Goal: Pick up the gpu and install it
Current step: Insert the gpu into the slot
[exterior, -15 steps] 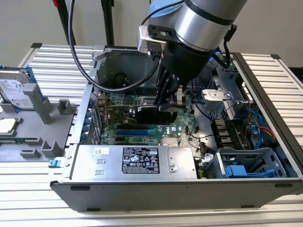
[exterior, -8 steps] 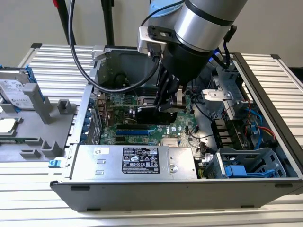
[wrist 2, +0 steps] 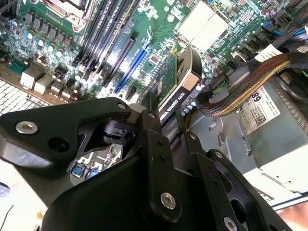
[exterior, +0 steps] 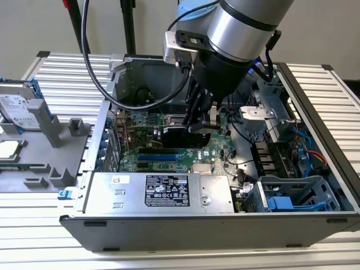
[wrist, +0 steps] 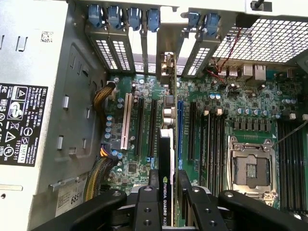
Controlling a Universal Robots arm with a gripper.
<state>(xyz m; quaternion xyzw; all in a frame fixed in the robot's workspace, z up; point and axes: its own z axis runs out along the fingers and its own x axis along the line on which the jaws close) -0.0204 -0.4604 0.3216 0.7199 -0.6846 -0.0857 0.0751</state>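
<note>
We see the jaws of the gripper (wrist: 166, 192) clamped on the gpu (wrist: 165, 159), held on edge just above the motherboard (wrist: 231, 110) beside the blue slot (wrist: 180, 134). It seems near the slot, though alignment is hard to judge; any skew could jam its edge.

The gripper (exterior: 203, 121) was matt black metal with bright screw heads, closed on the gpu (wrist: 166, 163), whose black shroud looked like smooth plastic. The motherboard (wrist: 231, 120) was glossy green laminate. The computer case (exterior: 185, 228) was dull grey sheet metal (its power supply (exterior: 163, 192) brighter, paper-labelled).
</note>
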